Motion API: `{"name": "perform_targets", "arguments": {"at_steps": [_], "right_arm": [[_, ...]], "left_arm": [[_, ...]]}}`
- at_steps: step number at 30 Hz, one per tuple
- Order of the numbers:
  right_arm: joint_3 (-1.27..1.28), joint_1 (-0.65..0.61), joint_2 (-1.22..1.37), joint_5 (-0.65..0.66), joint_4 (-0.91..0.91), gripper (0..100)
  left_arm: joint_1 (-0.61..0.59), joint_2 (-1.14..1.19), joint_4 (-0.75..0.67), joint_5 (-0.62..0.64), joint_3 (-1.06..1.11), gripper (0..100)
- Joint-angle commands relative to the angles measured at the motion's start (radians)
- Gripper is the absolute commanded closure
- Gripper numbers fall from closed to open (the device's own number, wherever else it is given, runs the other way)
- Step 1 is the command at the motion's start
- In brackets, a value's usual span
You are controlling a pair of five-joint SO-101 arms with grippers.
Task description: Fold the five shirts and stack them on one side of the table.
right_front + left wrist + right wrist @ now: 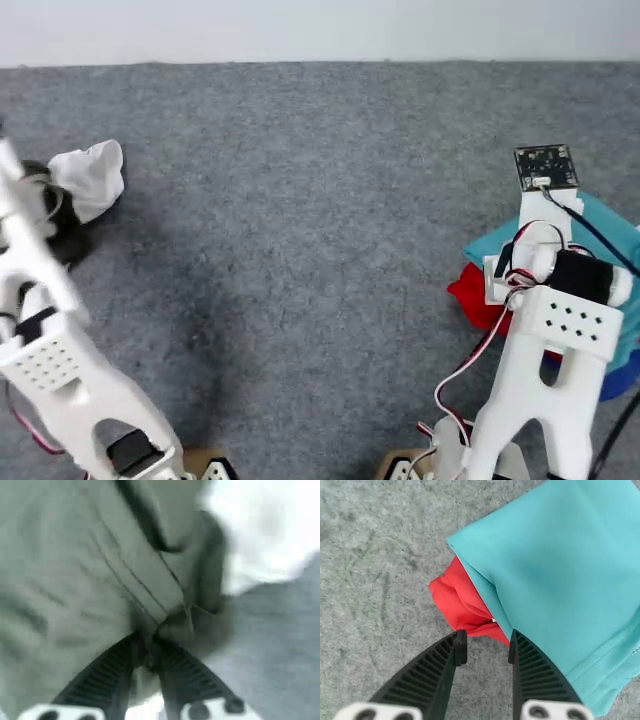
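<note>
- Shirts: my left claw [150,656] pinches a grey shirt [75,580], far from the teal shirt [560,570].
- My right claw [486,647], spread, hangs over a red shirt [457,602] under that teal shirt.

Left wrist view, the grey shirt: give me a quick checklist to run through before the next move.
1. Grip: left hand shut on grey shirt: ok.
2. Nothing extra pinched: white shirt lies right beside the grip: cannot tell.
3. The right hand open and holding nothing: ok.
4. Stack edges aligned: red shirt pokes out from under teal shirt: not ok.
5. The white shirt folded: crumpled: not ok.
</note>
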Motion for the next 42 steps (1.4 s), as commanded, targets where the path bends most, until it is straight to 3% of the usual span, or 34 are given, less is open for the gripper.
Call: {"name": "perform_targets", "arguments": {"at_steps": [1,5,13,22,26,33,42], "right_arm": [[-0.002,-0.010,-0.041,-0.011,0.008,85.1],[0.023,-0.010,-0.041,-0.011,0.008,85.1],[0.064,-0.005,-0.041,-0.011,0.008,85.1],[0.066,-0.004,-0.041,-0.009,0.008,85.1],[0.066,0.008,-0.041,-0.009,0.008,85.0],[0.066,0.116,-0.041,-0.011,0.004,84.9],[0.066,0.116,-0.041,-0.011,0.004,84.9]], "left_arm": [[0.190,-0.157,0.190,-0.005,-0.205,99],[0.436,-0.245,0.351,-0.005,-0.421,99],[0.927,-0.356,0.339,-0.011,-0.656,99],[1.247,-0.376,0.339,-0.110,-0.894,99],[1.270,-0.367,0.344,-0.130,-0.860,99],[1.198,-0.359,0.345,-0.126,-0.828,99],[1.134,-0.293,0.319,-0.129,-0.771,99]]}}
